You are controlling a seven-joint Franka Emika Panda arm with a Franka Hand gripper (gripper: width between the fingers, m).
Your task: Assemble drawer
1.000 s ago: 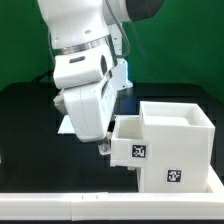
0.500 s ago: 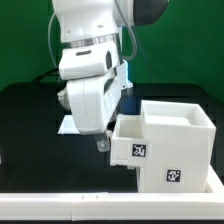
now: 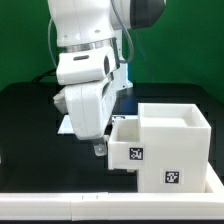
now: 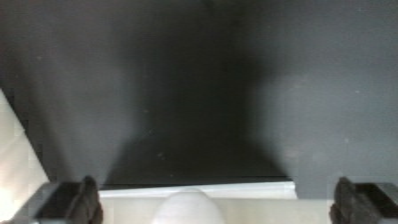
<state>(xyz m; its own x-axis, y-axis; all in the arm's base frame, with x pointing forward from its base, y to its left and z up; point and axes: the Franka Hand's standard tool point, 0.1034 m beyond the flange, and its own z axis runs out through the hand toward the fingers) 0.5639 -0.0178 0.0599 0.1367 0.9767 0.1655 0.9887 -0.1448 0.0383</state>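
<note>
The white cube shell (image 3: 178,128) of the drawer stands on the black table at the exterior view's right. A small white tray (image 3: 128,145) with a tag on its front sticks out of the shell toward the exterior view's left. A second tagged face (image 3: 175,174) sits lower, flush with the shell. My gripper (image 3: 98,150) hangs just at the tray's outer end, low over the table. In the wrist view my gripper (image 4: 219,205) is open, with its fingers (image 4: 71,203) far apart. A white tray edge (image 4: 196,195) lies between them, touching neither.
The marker board (image 3: 64,127) lies behind the arm on the black table (image 3: 40,150). A white ledge (image 3: 60,205) runs along the table's front edge and also shows as a pale strip in the wrist view (image 4: 15,150).
The arm has shifted slightly toward the exterior view's left and dipped a little lower. The tray and the shell have also shifted slightly left, turning a little.
</note>
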